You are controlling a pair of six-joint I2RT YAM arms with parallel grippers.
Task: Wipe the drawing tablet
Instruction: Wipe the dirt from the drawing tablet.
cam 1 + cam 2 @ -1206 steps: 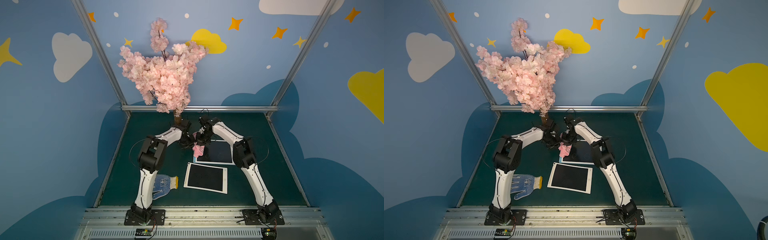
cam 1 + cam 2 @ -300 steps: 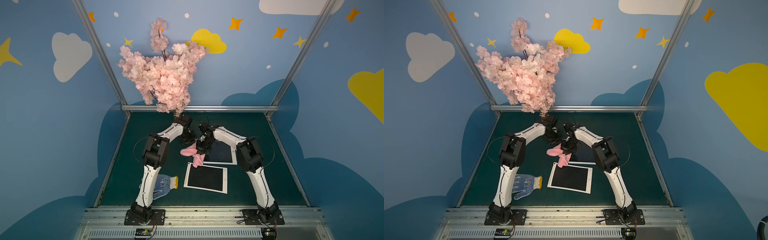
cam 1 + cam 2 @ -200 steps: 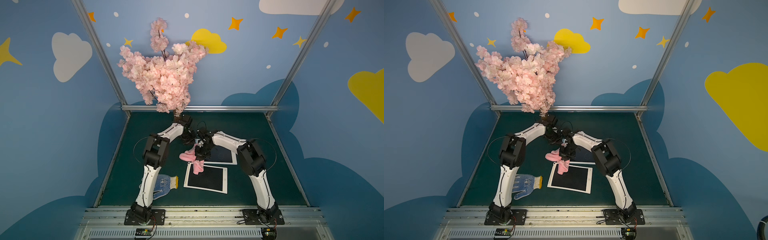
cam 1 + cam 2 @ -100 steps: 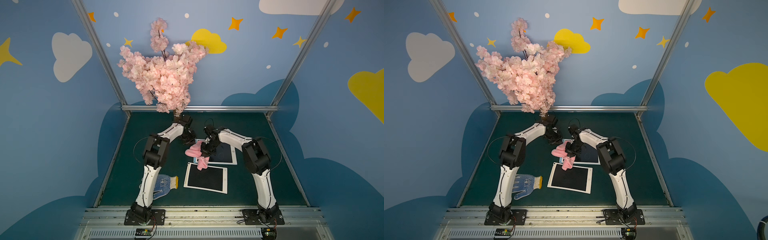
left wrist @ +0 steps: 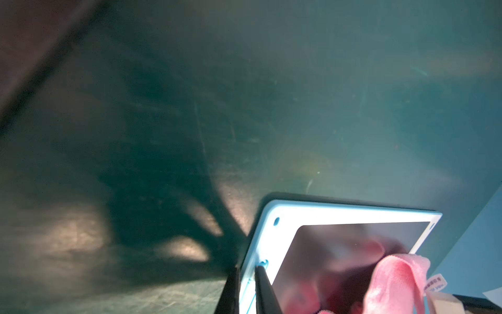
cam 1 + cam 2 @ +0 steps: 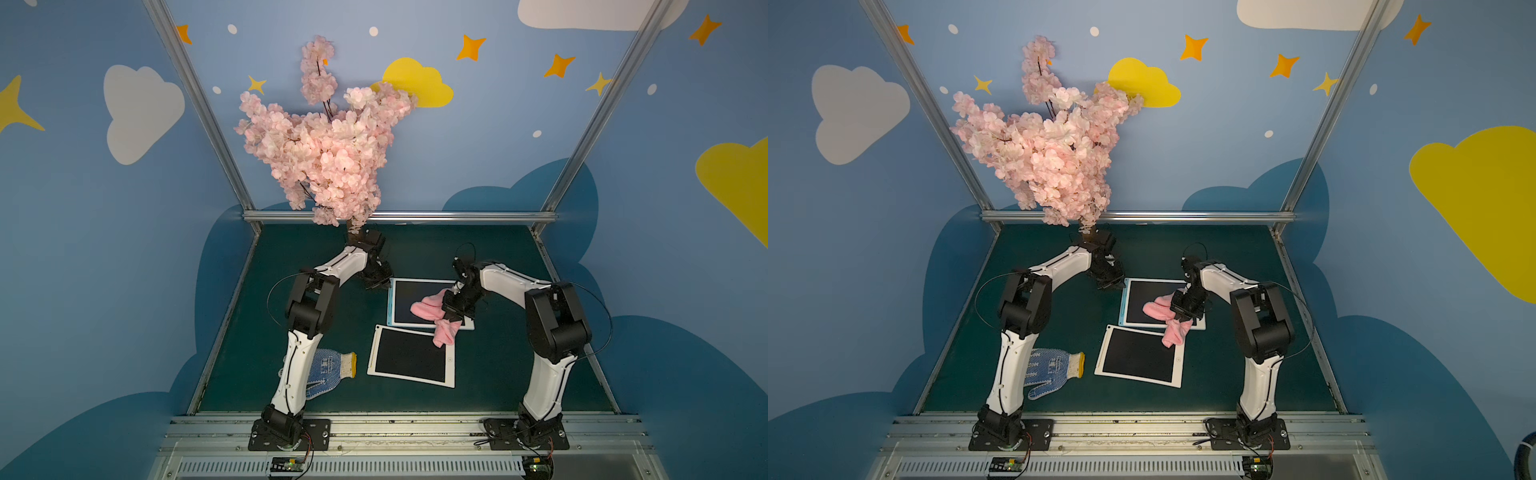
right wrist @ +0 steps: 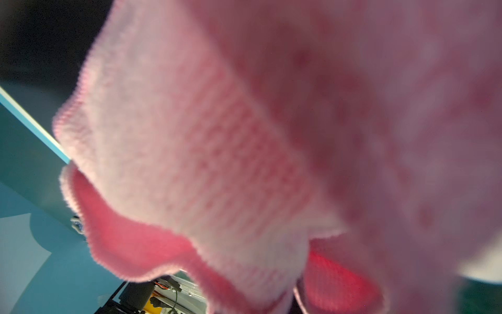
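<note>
Pink cloth (image 6: 426, 309) is being clamped by the right gripper (image 6: 450, 319), the drawing tablet (image 6: 405, 301) beneath it by the left gripper (image 5: 246, 270).

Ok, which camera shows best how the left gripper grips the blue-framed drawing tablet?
Left wrist view: the left gripper pinches the edge of the blue-framed drawing tablet up close. Both top views show it small at the tablet's corner, grip unreadable. The right wrist view shows mostly pink fleece cloth.
</note>
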